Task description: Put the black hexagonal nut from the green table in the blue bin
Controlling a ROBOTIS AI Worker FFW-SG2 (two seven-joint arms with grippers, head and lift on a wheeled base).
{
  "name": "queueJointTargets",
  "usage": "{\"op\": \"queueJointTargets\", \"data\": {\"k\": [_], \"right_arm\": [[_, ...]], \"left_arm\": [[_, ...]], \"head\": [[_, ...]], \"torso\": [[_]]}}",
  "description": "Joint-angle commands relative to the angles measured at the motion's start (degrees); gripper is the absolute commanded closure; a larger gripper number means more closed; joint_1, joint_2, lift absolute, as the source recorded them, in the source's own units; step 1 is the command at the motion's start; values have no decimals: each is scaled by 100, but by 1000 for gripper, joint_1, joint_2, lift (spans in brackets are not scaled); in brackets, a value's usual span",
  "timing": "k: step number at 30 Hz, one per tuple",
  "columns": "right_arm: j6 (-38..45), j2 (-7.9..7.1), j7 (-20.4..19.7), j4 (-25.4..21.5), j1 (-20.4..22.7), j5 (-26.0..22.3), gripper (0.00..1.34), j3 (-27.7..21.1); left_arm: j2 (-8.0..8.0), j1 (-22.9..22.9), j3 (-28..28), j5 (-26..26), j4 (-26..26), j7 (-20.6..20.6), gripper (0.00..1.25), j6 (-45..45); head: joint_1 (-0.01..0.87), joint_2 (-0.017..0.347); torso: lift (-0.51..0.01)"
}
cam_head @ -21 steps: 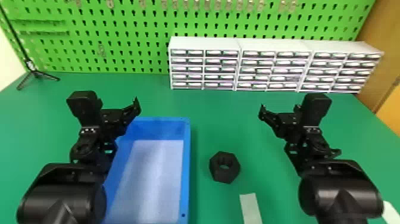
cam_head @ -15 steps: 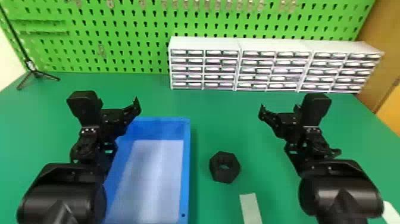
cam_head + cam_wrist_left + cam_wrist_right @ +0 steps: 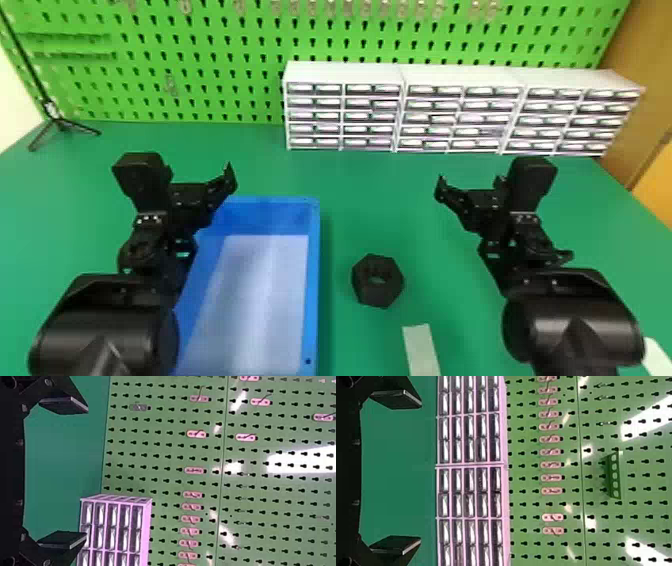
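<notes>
You have the black hexagonal nut [image 3: 365, 292] lying flat on the green tabletop [image 3: 395, 210], just to the right of the blue bin [image 3: 313, 280] and apart from it, its hole facing up. The bin's near end runs out of the head view at the bottom, and your left arm hides its far left corner and much of its left side.

Your left pincer [image 3: 200, 182] is by that far corner; one of its fingers is hidden there, but in the left wrist view you see the pincer [image 3: 85, 472] spread wide with nothing in its grasp. Your right pincer [image 3: 470, 182] is beyond the nut and to its right, likewise wide apart and empty.

Nearer you than the nut, a pale strip [image 3: 421, 350] is cut off by the bottom edge. At the lower right corner you get only part of a white object [image 3: 657, 357]; you can't tell what it is. Behind, drawer cabinets [image 3: 345, 72] stand before the green pegboard [image 3: 240, 75], their drawers' contents too blurred to make out.
</notes>
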Motion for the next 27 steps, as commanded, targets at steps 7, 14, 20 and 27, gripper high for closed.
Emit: {"op": "queueJointTargets", "data": {"k": [7, 14, 20, 27], "right_arm": [[0, -1, 0, 0, 2, 0, 102, 0], [0, -1, 0, 0, 2, 0, 102, 0], [0, -1, 0, 0, 2, -9, 102, 0], [79, -18, 0, -79, 20, -18, 101, 26]], "left_arm": [[0, 0, 0, -1, 0, 0, 162, 0], [0, 0, 0, -1, 0, 0, 162, 0], [0, 0, 0, -1, 0, 0, 162, 0], [0, 0, 9, -1, 0, 0, 162, 0]], "head": [[686, 28], [686, 28], [686, 28], [686, 28]], "torso": [[-96], [-96], [-96], [-96]]}}
